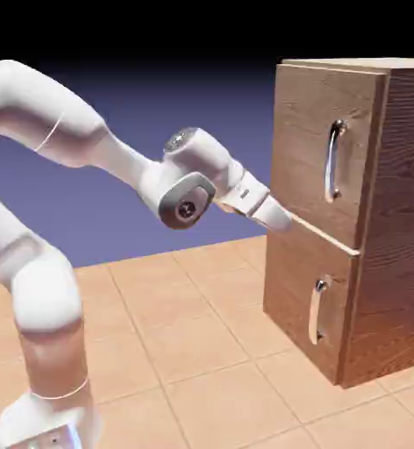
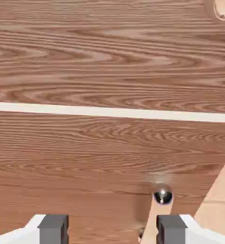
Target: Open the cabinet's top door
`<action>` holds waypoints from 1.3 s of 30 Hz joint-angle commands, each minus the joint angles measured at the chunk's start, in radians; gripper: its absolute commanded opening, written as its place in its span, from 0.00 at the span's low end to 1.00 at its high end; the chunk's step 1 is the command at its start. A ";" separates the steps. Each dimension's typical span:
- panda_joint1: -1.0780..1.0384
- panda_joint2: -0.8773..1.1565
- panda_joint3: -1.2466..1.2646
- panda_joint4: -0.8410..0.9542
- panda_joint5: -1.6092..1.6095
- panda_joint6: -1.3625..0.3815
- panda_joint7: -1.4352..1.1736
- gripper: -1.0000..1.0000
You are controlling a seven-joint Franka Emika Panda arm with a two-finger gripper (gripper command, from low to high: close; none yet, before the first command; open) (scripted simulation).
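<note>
A rendered, simulated test scene is shown rather than a real room. A floor (image 1: 202, 368) of large orange-brown tiles is laid under a plain blue-violet backdrop (image 1: 158, 114) that fades to black above. Only a white robot arm (image 1: 88, 140) and a wood-grain cabinet (image 1: 395, 219) with silver handles are placed there; surfaces are rendered smooth and flawless.

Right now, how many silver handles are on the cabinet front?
2: the long top door handle on the upper panel, and the shorter lower door handle beneath it. Other sides are hidden.
</note>
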 commanded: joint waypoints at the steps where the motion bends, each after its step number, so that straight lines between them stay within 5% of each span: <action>1: -0.034 0.035 0.036 0.005 -0.044 -0.009 -0.032 0.50; 39: -1.340 1.382 1.389 0.198 -1.696 -0.340 -1.232 0.50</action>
